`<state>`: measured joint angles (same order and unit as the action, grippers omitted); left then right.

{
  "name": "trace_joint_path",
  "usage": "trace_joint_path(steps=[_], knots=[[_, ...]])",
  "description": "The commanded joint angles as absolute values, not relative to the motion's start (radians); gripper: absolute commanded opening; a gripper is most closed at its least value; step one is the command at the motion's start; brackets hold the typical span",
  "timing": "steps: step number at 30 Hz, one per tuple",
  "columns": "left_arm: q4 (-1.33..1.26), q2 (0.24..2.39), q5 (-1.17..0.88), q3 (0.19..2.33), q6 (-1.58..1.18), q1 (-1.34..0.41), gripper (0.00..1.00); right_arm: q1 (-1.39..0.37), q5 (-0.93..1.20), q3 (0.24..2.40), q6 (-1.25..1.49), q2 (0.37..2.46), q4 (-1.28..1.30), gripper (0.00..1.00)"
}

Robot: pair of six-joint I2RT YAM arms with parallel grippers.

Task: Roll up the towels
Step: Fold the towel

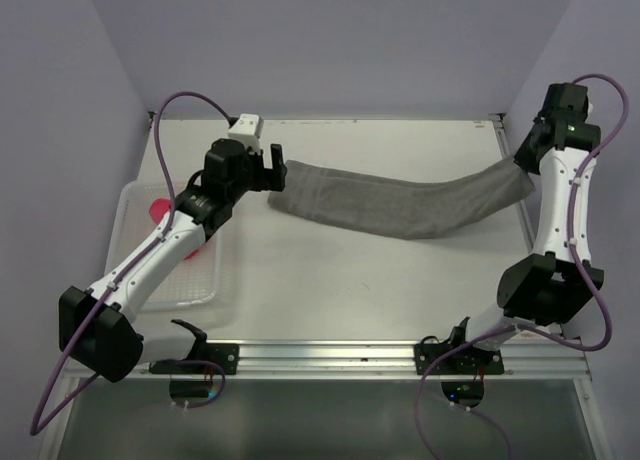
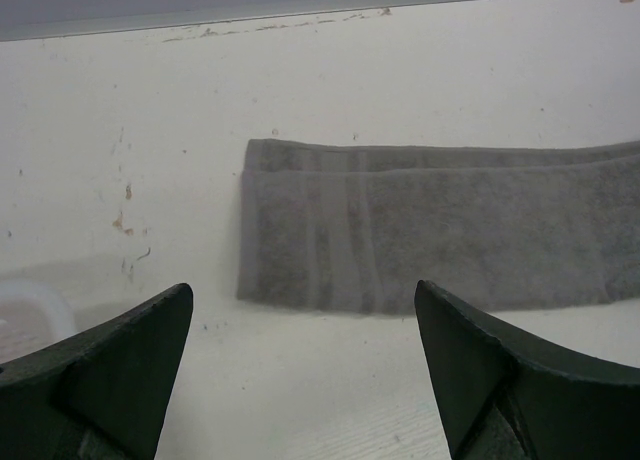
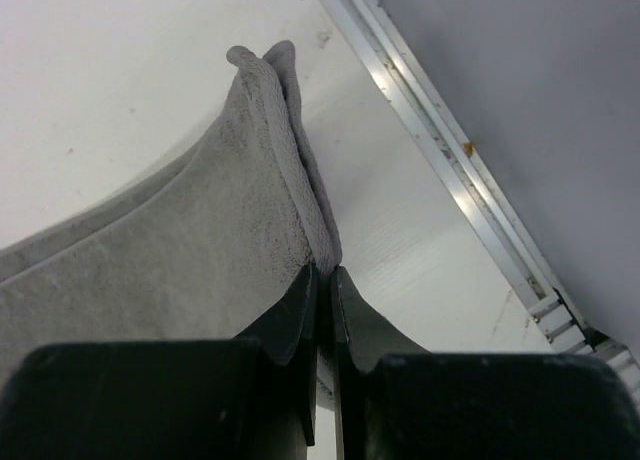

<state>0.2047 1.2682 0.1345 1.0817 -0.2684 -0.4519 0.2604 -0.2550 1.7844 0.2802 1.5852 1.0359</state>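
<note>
**Top external view: grey towel (image 1: 400,205) strung across the bench (image 1: 330,290), right end pinched**

Folded into a long strip, the grey towel lies across the far half of the bench. Its right end is lifted by the right gripper (image 3: 322,275), whose jaws are clamped tight on the doubled edge. The left gripper (image 2: 302,288) hovers wide open and empty just beside the strip's left end. A pink towel (image 1: 158,208) sits in the white basket (image 1: 190,280) at left. The cloth looks light, limp and prone to sag, so it is probably best gripped at a short end. No writing is legible.
</note>
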Motion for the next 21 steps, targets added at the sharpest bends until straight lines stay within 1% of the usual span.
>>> trace_joint_path(steps=[1, 5, 9, 10, 13, 21], knots=[[0.164, 1.282, 0.121, 1.078, -0.253, -0.451, 0.96, 0.343, -0.311, 1.779, 0.233, 1.533, 1.057, 0.0], [0.169, 1.295, 0.114, 1.083, -0.255, -0.451, 0.95, 0.36, -0.347, 1.818, 0.201, 1.525, 1.06, 0.0], [0.167, 1.296, 0.109, 1.083, -0.256, -0.451, 0.95, 0.342, -0.177, 1.801, 0.229, 1.513, 1.002, 0.0], [0.167, 1.296, 0.103, 1.083, -0.256, -0.451, 0.95, 0.324, -0.179, 1.793, 0.242, 1.516, 0.991, 0.0], [0.166, 1.299, 0.089, 1.081, -0.259, -0.451, 0.95, 0.18, -0.204, 1.787, 0.247, 1.548, 0.963, 0.0], [0.167, 1.299, 0.06, 1.085, -0.27, -0.451, 0.95, -0.046, -0.21, 1.816, 0.42, 1.69, 0.95, 0.0]])
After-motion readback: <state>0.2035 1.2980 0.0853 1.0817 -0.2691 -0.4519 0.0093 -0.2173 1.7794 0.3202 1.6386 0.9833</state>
